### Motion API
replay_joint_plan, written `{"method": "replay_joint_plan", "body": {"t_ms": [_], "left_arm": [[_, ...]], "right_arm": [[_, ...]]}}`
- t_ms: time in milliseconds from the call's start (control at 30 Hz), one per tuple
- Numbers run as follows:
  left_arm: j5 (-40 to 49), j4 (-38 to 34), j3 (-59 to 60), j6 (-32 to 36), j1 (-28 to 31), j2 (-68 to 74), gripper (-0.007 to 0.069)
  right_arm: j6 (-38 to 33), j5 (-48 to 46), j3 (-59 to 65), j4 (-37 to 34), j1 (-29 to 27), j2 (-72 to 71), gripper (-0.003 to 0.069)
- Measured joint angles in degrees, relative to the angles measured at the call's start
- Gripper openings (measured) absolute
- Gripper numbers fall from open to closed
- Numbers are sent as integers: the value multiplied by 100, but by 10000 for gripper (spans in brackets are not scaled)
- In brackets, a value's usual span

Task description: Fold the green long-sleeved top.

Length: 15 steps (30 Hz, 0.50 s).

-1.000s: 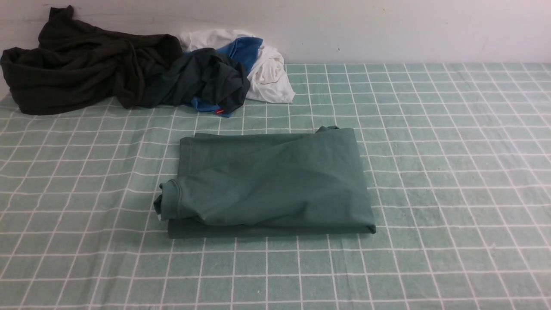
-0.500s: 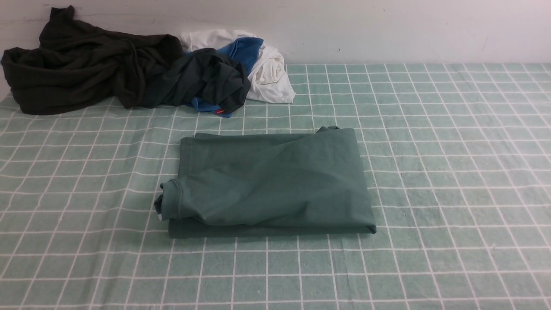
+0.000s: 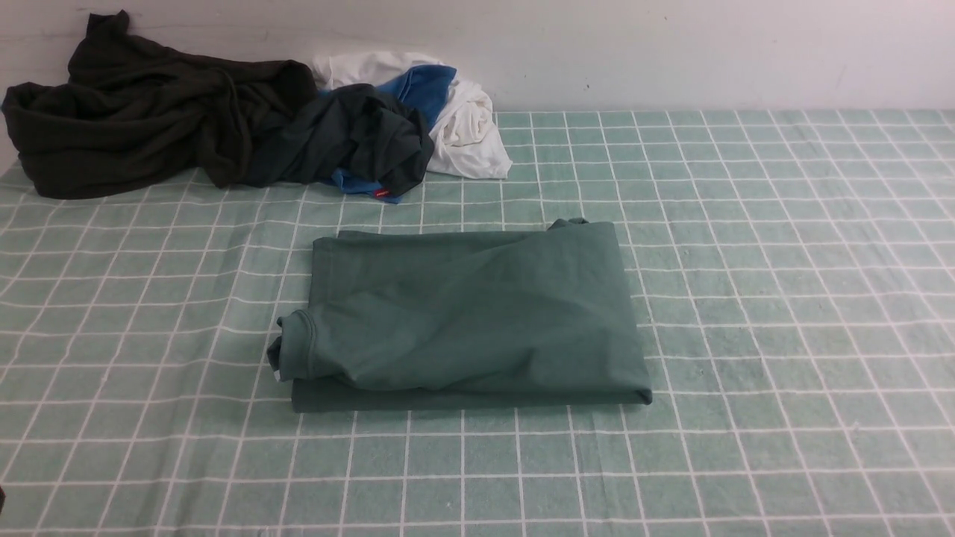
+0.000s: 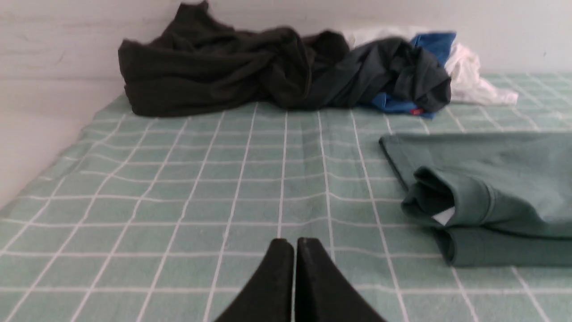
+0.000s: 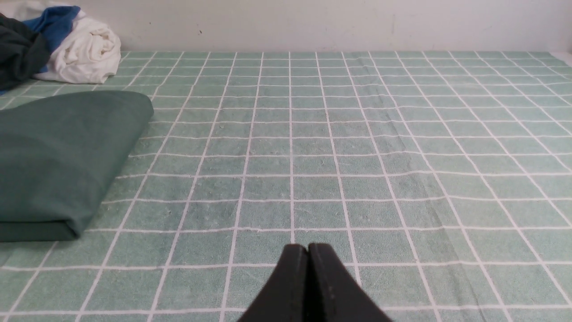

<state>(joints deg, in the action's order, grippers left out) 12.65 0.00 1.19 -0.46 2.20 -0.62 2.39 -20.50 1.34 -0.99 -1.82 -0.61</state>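
In the front view nothing has moved in the last second. Our green long-sleeved top [image 3: 466,317] lies folded in a neat block in the middle of the checked cloth [image 3: 783,298], so we think the job is done. We see no arms here.

The left wrist view shows our left gripper [image 4: 295,243] pressed closed and empty, beside the top's neck end.

The right wrist view shows our right gripper [image 5: 308,248] closed and empty too, beside the folded edge.
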Motion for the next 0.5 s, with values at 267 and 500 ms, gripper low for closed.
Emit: {"method": "replay_joint_plan", "body": {"t_ms": [267, 500], "left_arm": [[687, 0, 29, -29, 0, 0, -3], [687, 0, 29, -29, 7, 0, -3]], "right_arm": [[-18, -6, 0, 5, 0, 0, -14], [-18, -6, 0, 5, 0, 0, -14]]}}
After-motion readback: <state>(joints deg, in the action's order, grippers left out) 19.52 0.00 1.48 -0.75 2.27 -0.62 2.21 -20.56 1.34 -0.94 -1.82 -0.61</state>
